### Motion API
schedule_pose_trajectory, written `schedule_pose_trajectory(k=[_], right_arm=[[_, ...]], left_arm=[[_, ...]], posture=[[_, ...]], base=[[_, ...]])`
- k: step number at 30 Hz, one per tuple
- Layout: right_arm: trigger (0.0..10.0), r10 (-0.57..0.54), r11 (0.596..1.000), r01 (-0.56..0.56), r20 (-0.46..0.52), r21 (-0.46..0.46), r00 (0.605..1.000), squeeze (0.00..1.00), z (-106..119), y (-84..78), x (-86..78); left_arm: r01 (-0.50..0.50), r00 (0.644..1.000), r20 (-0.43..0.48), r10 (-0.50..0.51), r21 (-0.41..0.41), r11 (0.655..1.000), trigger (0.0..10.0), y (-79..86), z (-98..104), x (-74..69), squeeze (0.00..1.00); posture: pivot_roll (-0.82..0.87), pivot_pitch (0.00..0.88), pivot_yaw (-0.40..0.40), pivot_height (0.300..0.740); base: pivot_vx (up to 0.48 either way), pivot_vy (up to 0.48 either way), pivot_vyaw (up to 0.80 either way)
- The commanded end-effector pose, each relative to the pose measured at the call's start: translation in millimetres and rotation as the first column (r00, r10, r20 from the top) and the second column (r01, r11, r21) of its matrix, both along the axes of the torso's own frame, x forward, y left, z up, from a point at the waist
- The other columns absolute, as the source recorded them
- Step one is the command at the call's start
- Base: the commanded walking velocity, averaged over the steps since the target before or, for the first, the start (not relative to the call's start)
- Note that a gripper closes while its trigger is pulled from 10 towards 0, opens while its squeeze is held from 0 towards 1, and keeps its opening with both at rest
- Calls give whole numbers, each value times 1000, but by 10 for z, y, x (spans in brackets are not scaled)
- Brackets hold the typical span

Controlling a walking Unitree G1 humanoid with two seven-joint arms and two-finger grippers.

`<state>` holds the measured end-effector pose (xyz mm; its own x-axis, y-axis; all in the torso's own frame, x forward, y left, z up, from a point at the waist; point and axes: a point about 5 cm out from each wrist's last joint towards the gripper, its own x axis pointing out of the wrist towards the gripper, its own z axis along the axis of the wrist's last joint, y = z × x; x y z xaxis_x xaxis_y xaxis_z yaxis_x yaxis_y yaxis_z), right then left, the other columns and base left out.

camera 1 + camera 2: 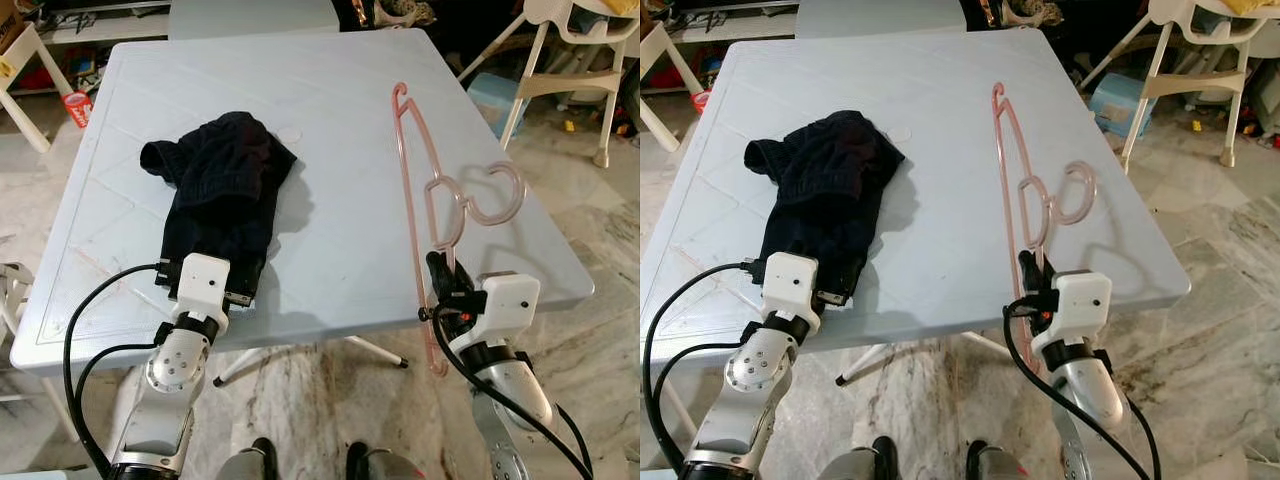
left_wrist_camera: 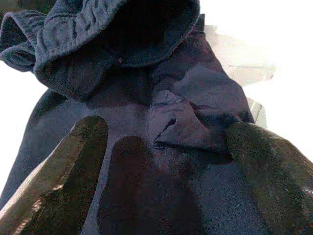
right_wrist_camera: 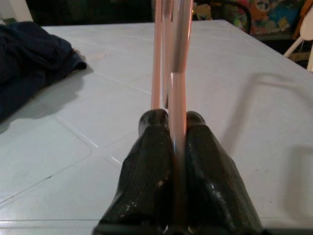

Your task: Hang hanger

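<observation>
Item: pink hanger (image 1: 412, 190), held up over the right part of the pale table (image 1: 340, 290), clamped between the right gripper's (image 1: 440, 275) fingers. Left gripper (image 2: 166, 161), fingers spread, hovered over the dark garment (image 1: 222, 185) at near left. Step in hand appeared to be carrying; next, lift the hanger clear toward a rail.

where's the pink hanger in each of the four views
Left eye view: pink hanger right of centre, held upright over the table's right side by the right gripper.
Right eye view: just right of centre.
Left wrist view: not in it.
Right wrist view: centre, clamped between the fingers.
Shared landmark: dark garment on the table.
</observation>
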<state>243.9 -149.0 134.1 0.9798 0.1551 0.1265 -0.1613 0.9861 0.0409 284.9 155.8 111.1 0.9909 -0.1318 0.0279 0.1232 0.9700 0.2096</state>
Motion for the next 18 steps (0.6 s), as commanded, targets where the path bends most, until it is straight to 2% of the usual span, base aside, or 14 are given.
schedule_pose_trajectory(k=[1, 18], right_arm=[[10000, -20, 1000, 20, -145, -6, 989, 0, -268, -39, -41], [10000, -37, 999, 37, -141, -1, 989, 0, -262, -52, -41]], left_arm=[[-11, 1000, -21, 11, 9, 1000, 10000, 8, -35, -4, 0], [1, 1000, -25, -1, 10, 1000, 10000, -18, -28, 14, 0]], posture=[[-99, 196, 39, 740], [-104, 198, 46, 740]], base=[[-262, 0, 0], [-261, 0, 0]])
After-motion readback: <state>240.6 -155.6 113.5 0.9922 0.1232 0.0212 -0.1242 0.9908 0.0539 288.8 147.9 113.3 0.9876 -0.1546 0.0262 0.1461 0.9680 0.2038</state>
